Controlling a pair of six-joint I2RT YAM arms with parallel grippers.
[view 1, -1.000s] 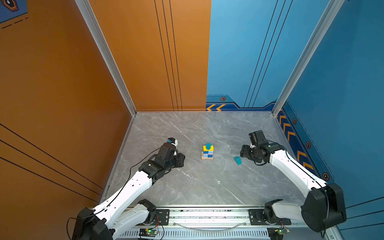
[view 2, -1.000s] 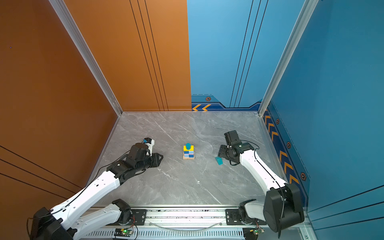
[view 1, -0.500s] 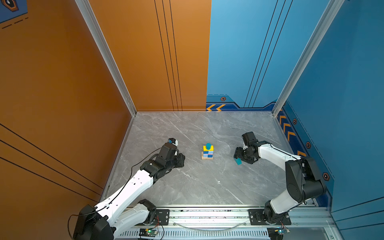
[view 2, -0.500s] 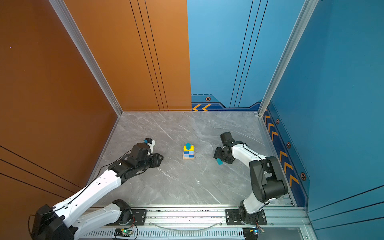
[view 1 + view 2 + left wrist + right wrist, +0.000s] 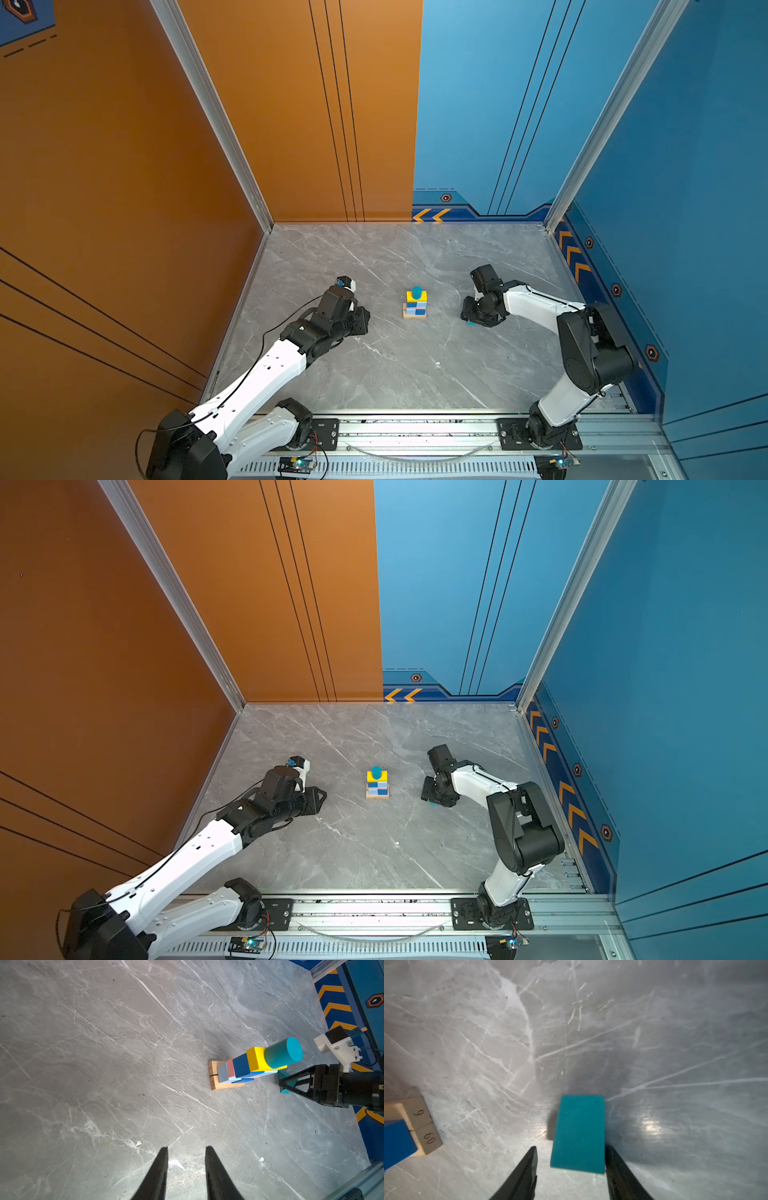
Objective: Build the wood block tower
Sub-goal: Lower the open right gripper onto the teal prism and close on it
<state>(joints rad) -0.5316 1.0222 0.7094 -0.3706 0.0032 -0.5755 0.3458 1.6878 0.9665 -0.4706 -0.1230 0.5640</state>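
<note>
teal prism (image 5: pixel 578 1134), mostly hidden from above, sits between parted jaws of the right claw (image 5: pixel 571 1148); left claw (image 5: pixel 187 1148) gapes empty.

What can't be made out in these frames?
- teal prism: in both top views, nearly all hidden under the right gripper.
- tower: right wrist view, cut off by the frame edge; only a bottom corner shows.
- tower's lower layers: in both top views, too small to count.
</note>
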